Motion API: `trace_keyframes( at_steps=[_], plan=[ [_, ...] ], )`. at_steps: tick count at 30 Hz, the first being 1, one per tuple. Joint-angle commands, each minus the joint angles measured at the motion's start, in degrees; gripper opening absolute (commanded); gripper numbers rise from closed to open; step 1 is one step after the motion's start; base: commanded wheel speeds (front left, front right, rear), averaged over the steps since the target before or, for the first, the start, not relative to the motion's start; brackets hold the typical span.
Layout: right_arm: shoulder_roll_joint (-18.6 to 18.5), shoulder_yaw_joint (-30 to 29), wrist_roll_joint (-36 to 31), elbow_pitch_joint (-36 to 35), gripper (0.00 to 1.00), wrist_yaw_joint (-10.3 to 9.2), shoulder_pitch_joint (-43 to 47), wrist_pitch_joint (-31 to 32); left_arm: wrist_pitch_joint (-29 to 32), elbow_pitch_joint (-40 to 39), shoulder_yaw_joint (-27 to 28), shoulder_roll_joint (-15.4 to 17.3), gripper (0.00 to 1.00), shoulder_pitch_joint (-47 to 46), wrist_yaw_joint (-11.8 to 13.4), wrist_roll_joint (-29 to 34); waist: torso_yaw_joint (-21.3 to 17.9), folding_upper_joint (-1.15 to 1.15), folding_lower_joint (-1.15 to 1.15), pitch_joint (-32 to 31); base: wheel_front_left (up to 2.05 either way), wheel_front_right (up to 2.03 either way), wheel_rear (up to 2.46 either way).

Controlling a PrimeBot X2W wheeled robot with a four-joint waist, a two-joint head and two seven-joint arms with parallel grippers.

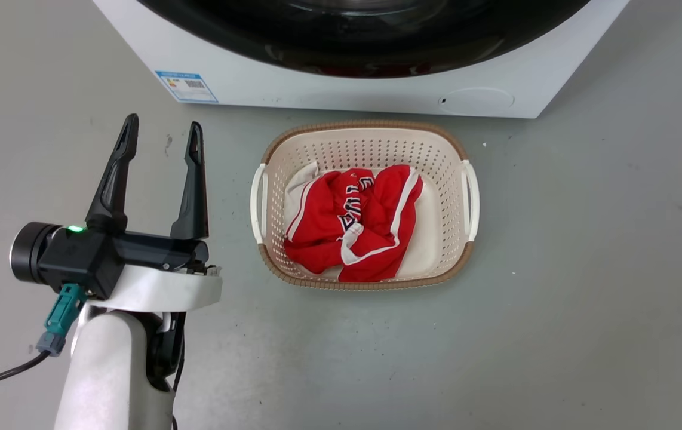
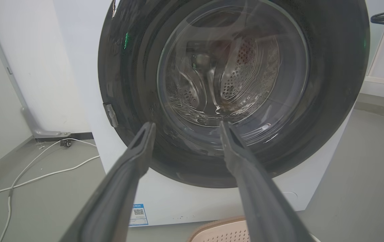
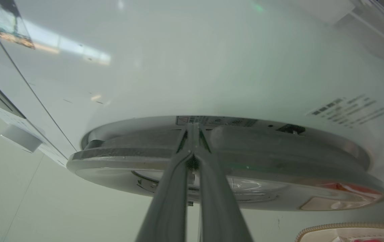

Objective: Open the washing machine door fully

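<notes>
Black-fingered left gripper (image 1: 163,123) is nearest, lower left of the head view, spread wide with nothing in it. Just past it, mid-frame, a perforated laundry basket (image 1: 365,126) with a red jersey (image 1: 353,221) bunched inside sits right at the foot of the white washing machine (image 1: 317,89).

In the right wrist view, the right gripper (image 3: 192,131) has its fingers pinched together with nothing visible between them. The tips are right at the rim of the washing machine door (image 3: 279,158). The door looks shut or barely cracked, honestly can't tell which. I also can't tell if the tips are hooked behind the rim or just resting on it.

What I'd worry about:
- **Slipping off:** that rim is glossy and the closed tips are thin, so a pull could skate straight off and leave the latch engaged.
- **Hitting the other arm:** the left wrist view has the left gripper pointing square at the glass. If the door swings that way, it probably meets that arm before it's fully open.
- **The basket:** it's tucked so close under the door that it could get clipped or crowd the swing.
</notes>
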Motion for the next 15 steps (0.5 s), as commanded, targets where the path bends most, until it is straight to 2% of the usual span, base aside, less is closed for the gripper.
trace_keyframes(
  at_steps=[1,8,15],
  plan=[
    [0.31,0.54,-0.23,0.6,0.0,0.0,-1.07,0.5,-0.13,-0.22,-0.14,0.17,1.0,-1.04,-0.12,-0.24,0.36,0.0,-0.01,0.52,0.0,0.0,0.0],
    [2.14,5.74,-0.97,7.5,0.0,0.0,-6.27,3.51,-0.13,-0.05,-0.37,0.19,1.0,-1.36,-0.13,-0.63,1.15,0.0,-0.01,1.81,0.0,0.0,0.0],
    [5.17,8.51,-0.63,12.27,0.0,0.0,-9.39,6.75,-0.13,0.18,-0.72,0.07,1.0,-1.88,-0.12,-0.73,1.74,0.0,-0.01,2.85,0.0,0.0,0.0]
  ],
)
